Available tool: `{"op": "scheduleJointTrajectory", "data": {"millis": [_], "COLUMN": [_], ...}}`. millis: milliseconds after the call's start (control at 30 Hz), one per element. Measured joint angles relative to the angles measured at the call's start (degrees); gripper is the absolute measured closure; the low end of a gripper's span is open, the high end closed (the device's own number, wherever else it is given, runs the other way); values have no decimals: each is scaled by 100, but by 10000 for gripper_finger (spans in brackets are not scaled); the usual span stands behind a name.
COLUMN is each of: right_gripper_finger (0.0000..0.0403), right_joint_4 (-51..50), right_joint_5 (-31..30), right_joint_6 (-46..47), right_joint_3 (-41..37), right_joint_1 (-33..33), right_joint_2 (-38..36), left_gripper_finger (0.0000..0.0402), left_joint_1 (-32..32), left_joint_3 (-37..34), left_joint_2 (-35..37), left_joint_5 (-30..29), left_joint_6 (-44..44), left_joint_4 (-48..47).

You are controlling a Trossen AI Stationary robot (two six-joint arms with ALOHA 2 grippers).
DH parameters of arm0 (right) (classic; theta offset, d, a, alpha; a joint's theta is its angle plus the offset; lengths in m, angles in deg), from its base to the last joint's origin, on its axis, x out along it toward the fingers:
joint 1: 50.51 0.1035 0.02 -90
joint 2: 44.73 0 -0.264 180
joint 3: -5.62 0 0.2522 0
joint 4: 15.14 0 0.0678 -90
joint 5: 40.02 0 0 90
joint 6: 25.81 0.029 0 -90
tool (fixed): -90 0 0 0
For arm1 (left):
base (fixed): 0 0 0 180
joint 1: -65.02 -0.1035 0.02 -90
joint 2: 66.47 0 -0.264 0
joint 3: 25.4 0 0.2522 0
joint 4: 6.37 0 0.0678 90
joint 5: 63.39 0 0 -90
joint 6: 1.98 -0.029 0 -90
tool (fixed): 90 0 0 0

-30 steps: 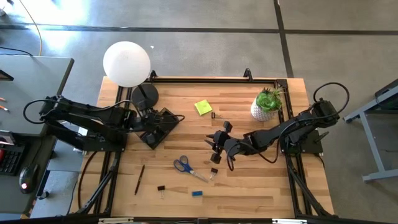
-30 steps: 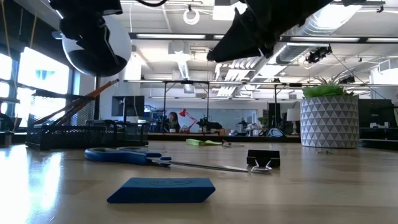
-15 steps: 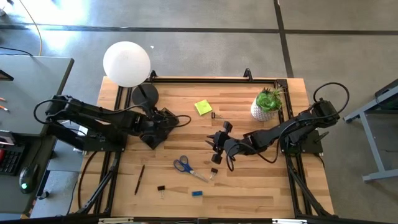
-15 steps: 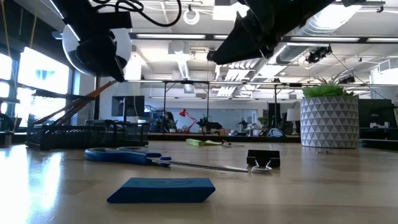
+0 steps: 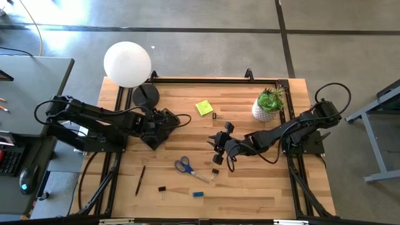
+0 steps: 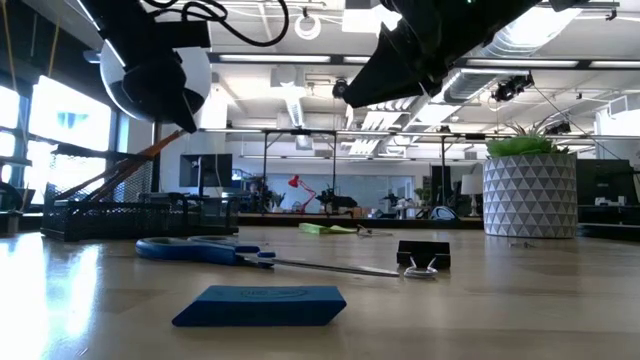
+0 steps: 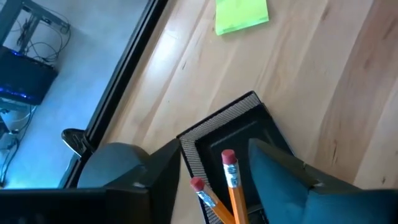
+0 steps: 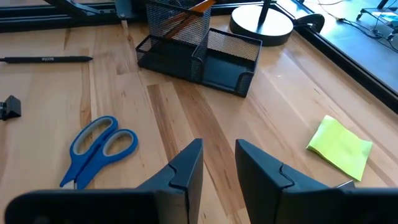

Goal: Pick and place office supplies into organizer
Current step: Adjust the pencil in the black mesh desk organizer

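Wooden table [image 5: 250,187] with two dark robot arms reaching in from either side, seen from above. The left gripper [image 5: 167,120] hangs over a black mesh desk organizer [image 8: 198,52] that sits near the round base of a white globe lamp [image 5: 127,64]. Its fingers [image 7: 283,180] are spread apart, one on each side of two orange pencils [image 7: 232,184] that stand eraser-end up in the organizer's tall cup; neither finger is clearly touching them. The right gripper [image 5: 218,150] hovers above the middle of the table with a narrow gap between its fingers [image 8: 186,167], holding nothing. Loose supplies lie around the table: a yellow sticky-note pad [image 5: 204,107] toward the far edge, blue-handled scissors [image 5: 185,167] just in front of the right gripper, a dark pen [image 5: 140,180] on the left side, a black binder clip [image 5: 162,189] and a small blue eraser [image 5: 198,194] near the front edge. Another binder clip [image 5: 214,173] rests just beside the scissor tips. A potted green plant [image 5: 269,104] stands at the far right.
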Motion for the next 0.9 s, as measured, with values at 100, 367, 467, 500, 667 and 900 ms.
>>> {"op": "scheduleJointTrajectory", "data": {"millis": [100, 367, 467, 500, 667, 900], "right_gripper_finger": [316, 316, 316, 315, 315, 316], "right_joint_4": [0, -16, -31, -31, -31, -43], "right_joint_5": [0, -1, -2, 0, -2, -2], "right_joint_6": [0, 0, 0, 0, 0, 0], "right_joint_3": [0, 0, 0, 0, 0, 0], "right_joint_1": [0, 0, 0, 0, 0, 0], "right_joint_2": [0, 0, 0, 0, 0, -2], "left_gripper_finger": [283, 394, 382, 378, 388, 386], "left_joint_1": [0, 0, 0, 0, 4, 4], "left_joint_3": [0, 2, 2, 2, 172, 740], "left_joint_2": [2, 2, 2, 2, 3, 55], "left_joint_5": [50, 48, 50, 50, 63, 136], "left_joint_6": [2, -2, 0, 0, 0, 47], "left_joint_4": [-13, -107, -115, -118, -319, -802]}}
